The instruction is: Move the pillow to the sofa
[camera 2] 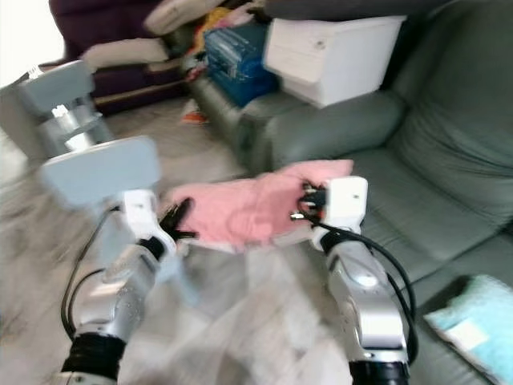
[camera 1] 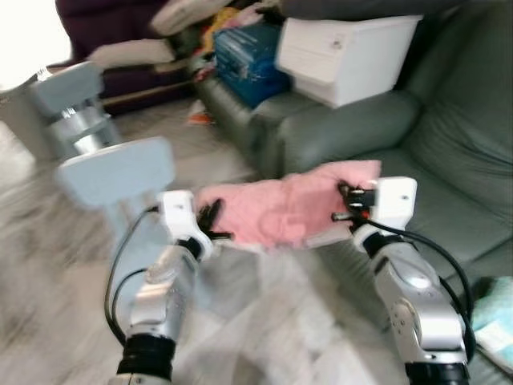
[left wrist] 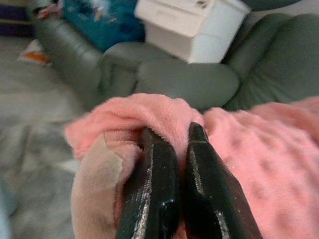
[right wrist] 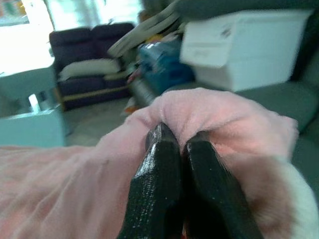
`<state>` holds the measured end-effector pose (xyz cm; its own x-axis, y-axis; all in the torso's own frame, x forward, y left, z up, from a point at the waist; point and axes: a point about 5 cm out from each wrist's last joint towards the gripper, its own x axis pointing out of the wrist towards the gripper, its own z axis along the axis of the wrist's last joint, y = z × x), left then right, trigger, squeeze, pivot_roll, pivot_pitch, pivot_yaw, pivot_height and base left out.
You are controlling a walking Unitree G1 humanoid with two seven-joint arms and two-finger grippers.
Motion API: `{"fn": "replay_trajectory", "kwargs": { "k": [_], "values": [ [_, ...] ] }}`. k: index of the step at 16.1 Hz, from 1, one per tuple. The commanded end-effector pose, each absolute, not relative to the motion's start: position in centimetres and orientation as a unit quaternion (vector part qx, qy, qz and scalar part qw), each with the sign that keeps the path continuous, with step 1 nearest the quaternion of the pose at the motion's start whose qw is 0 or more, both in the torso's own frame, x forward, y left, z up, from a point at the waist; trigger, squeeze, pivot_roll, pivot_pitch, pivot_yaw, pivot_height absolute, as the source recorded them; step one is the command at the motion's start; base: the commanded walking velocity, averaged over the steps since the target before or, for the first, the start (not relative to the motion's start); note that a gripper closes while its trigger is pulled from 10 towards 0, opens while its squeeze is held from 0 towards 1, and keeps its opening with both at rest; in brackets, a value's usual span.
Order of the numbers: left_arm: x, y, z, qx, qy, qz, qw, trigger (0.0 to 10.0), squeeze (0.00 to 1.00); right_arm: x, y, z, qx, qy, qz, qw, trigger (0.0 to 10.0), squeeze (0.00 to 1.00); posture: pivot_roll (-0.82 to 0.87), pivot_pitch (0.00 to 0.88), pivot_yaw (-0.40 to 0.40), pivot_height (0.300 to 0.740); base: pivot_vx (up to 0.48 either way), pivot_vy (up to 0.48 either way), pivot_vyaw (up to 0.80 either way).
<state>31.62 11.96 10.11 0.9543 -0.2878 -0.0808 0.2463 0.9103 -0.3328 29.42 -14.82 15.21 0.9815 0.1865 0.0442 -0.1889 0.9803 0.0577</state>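
Pink pillow (camera 1: 288,210) pinched at both ends — left gripper (camera 1: 215,223), right gripper (camera 1: 346,204) — I'm mid-carry; next, lower onto sofa (camera 1: 449,200).

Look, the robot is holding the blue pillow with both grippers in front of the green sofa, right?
Not quite: the pillow is pink, not blue, as the left eye view shows. The rest holds: the left gripper and right gripper are both shut on it, in front of the green sofa.
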Motion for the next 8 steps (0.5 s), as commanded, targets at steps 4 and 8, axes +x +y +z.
{"fn": "replay_trajectory", "kwargs": {
  "k": [4, 8],
  "values": [
    [31.96, 13.17, 11.20, -0.153, 0.041, -0.127, 0.979, 10.0, 0.00, 29.50, -13.44, 16.35, 0.037, -0.043, 0.118, 0.991, 10.0, 0.00, -0.24, 0.000, 0.071, 0.740, 0.428, 0.000, -0.59],
    [31.95, 13.16, 11.22, -0.152, 0.042, -0.128, 0.979, 10.0, 0.00, 29.49, -13.40, 16.36, 0.038, -0.043, 0.118, 0.991, 10.0, 0.00, -0.24, 0.000, 0.073, 0.740, 0.426, 0.000, -0.59]
  ]
}}
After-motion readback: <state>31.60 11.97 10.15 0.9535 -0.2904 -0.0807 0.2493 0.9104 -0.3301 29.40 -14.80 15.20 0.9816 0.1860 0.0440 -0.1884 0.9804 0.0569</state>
